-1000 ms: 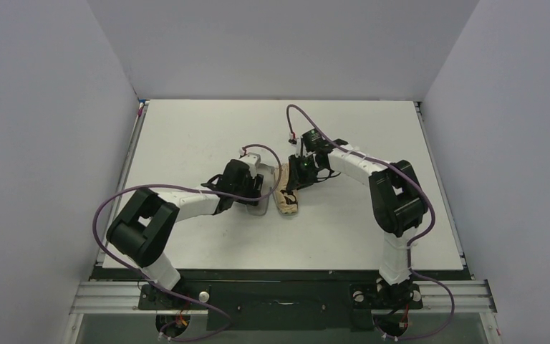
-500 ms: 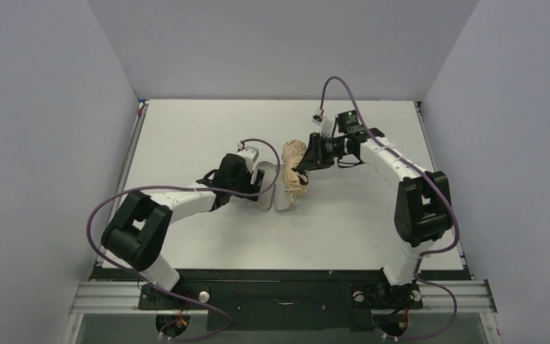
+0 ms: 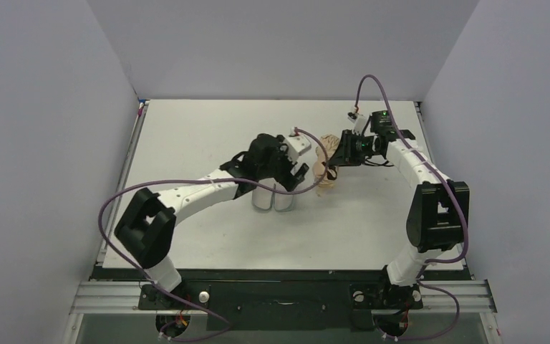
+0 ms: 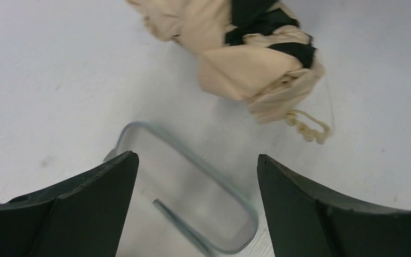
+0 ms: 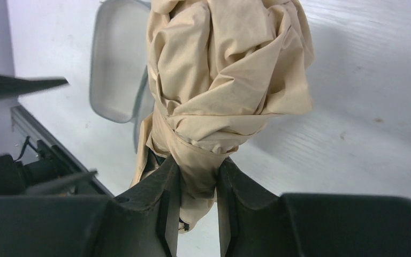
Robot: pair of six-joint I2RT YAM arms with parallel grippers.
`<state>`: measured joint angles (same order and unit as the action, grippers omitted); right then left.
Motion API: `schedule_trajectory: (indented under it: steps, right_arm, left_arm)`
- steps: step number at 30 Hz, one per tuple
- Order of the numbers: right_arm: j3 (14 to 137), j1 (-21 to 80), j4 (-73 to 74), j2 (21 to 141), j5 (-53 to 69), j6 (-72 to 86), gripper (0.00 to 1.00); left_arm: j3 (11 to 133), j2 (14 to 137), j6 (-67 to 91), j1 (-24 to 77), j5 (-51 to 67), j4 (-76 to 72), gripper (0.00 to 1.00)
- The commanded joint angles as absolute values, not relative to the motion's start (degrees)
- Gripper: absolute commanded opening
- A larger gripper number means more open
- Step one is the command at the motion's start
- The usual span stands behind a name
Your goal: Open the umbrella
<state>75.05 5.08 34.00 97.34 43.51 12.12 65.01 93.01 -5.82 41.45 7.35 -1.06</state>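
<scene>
The umbrella (image 3: 324, 170) is a folded bundle of tan fabric with black lining showing, held off the table at centre right. My right gripper (image 3: 338, 156) is shut on its pinched-in middle; in the right wrist view the tan canopy (image 5: 230, 75) bulges out beyond my right gripper (image 5: 198, 176). My left gripper (image 3: 286, 179) is open and empty, just left of the umbrella and above the pale grey-green sleeve (image 3: 272, 199). In the left wrist view the umbrella (image 4: 246, 59) and its tan cord (image 4: 307, 127) lie beyond my open left gripper (image 4: 195, 163), with the sleeve (image 4: 187, 198) under the gap.
The white table (image 3: 200, 136) is bordered by grey walls on three sides. A metal rail (image 3: 286, 297) runs along the near edge by the arm bases. The sleeve also shows in the right wrist view (image 5: 118, 69), lying flat on the table.
My right gripper has carried the umbrella up and to the right, away from the sleeve. My left arm has swung right and forward, its gripper now over the sleeve's right end.
</scene>
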Motion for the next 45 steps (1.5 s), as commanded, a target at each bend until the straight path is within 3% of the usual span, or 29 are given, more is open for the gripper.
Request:
schedule_trajectory:
  steps: [1, 11, 17, 45]
  right_arm:
    - [74.80, 0.96, 36.43, 93.50, 39.44, 5.80, 0.00]
    - [70.10, -6.75, 40.12, 91.93, 36.11, 0.45, 0.00]
    - [70.49, -6.75, 40.37, 91.98, 36.63, -1.00, 0.00]
    - [67.85, 4.87, 40.65, 88.01, 36.98, -0.79, 0.00]
  left_arm:
    - [76.03, 103.25, -14.58, 47.11, 14.35, 10.28, 0.80]
    - [97.01, 121.93, -31.34, 48.76, 13.48, 34.13, 0.81]
    - [98.61, 124.71, -38.64, 45.65, 13.62, 42.69, 0.81]
    - [60.17, 102.29, -58.47, 16.39, 9.75, 44.84, 0.81]
